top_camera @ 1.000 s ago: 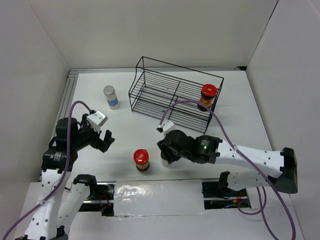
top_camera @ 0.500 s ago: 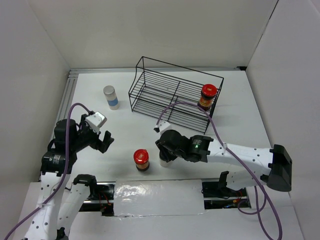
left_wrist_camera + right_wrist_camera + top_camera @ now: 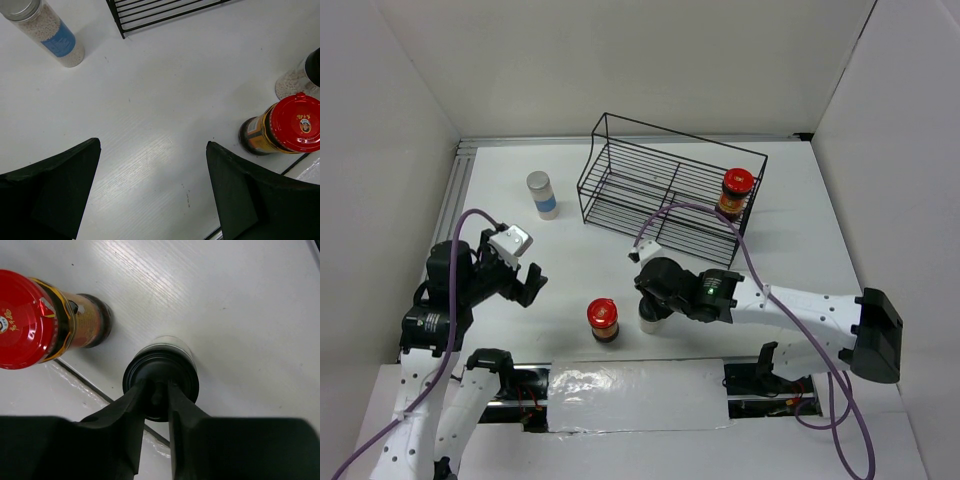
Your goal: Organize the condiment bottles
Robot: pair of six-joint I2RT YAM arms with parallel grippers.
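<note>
Right wrist: right gripper [image 3: 156,388] directly above upright black-cap jar [image 3: 165,365], fingers nearly pressed together on cap; hold unclear.

- You see the wire basket [image 3: 670,195] sitting toward the back of the table [image 3: 800,230], with a red-lidded jar [image 3: 736,190] standing in its right-hand compartment.
- The grey-lidded jar with the blue label [image 3: 541,194] stands upright left of the basket, apart from it.
- A second red-lidded jar [image 3: 603,320] stands near the front edge. Just to its right, the whitish jar [image 3: 647,323] shows partly beneath your right gripper [image 3: 652,305].
- Your left gripper [image 3: 525,282] hangs over bare table with its fingers spread, left of the front jars.
</note>
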